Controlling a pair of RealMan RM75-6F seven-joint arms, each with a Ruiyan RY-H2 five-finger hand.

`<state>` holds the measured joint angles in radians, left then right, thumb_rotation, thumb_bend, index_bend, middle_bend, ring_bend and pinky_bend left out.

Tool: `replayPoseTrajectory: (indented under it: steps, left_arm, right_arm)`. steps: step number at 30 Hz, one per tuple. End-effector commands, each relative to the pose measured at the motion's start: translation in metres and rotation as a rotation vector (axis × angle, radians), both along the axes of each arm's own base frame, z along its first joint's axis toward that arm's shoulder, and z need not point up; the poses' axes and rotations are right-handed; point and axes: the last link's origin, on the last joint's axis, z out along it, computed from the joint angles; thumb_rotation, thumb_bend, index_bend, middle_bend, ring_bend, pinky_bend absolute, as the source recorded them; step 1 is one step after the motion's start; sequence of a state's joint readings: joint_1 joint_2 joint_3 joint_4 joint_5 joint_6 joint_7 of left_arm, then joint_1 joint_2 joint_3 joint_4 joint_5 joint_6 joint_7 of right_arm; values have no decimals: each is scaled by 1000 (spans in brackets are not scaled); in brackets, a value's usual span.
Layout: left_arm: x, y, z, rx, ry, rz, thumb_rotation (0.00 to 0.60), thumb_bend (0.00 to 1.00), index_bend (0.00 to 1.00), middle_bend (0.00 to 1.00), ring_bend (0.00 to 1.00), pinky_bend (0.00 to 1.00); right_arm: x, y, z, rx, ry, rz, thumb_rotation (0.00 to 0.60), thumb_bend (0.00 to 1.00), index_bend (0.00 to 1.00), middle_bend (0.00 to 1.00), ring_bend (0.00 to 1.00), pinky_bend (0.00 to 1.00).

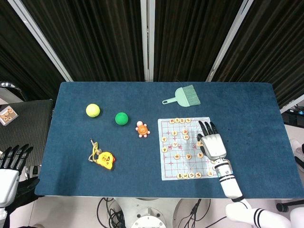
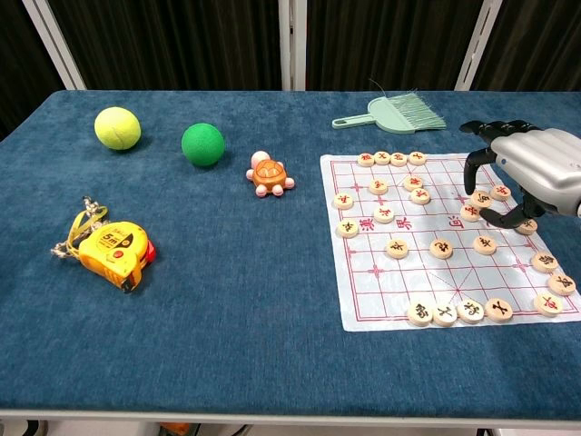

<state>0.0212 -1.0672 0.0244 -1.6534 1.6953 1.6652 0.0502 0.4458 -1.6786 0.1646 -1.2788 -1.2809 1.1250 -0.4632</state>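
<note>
A paper Chinese chess board [image 1: 176, 162] [image 2: 386, 286] lies on the right half of the blue table, with several round wooden pieces [image 2: 441, 247] spread over it. My right hand [image 1: 211, 142] [image 2: 534, 171] hovers over the board's right edge, palm down. Its fingers arch down towards the pieces there, and a round piece shows between its fingertips and thumb. My left hand [image 1: 13, 158] hangs off the table's left side, fingers spread and empty. It shows only in the head view.
On the left half are a yellow ball [image 1: 92, 110] [image 2: 117, 127], a green ball [image 1: 122, 118] [image 2: 202, 143], an orange turtle toy [image 1: 142, 128] [image 2: 269, 174] and a yellow tape measure [image 1: 104, 158] [image 2: 111, 250]. A green hand brush [image 1: 184, 96] [image 2: 399, 113] lies behind the board.
</note>
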Motion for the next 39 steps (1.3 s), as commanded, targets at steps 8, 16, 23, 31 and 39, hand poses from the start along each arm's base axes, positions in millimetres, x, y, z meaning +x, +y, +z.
replayPoseTrajectory:
  steps: [8,16,23,31,39]
  left_arm:
    - [-4,1,1,10,-4,8,600,130,91,61,0,0]
    - [-6,0,3,16,0,17,600,130,91,61,0,0]
    - [-4,0,5,22,1,11,600,130,91,61,0,0]
    - [-2,0,5,18,5,11,600,130,91,61,0,0]
    - [2,10,2,-2,8,-1,600,129,91,61,0,0]
  right_arm:
    - [-4,0,-5,9,9,-17,600,250,511,13,0,0]
    - [-4,-1,-8,20,-2,-27,600,249,351,0,0,0]
    - [-3,0,3,-4,-45,-8,600,248,283,0,0,0]
    - [-37,49,98,-181,-105,29,600,222,2,0,0,0]
    - [-98,125,175,-332,-119,-70,600,204,0,0,0,0]
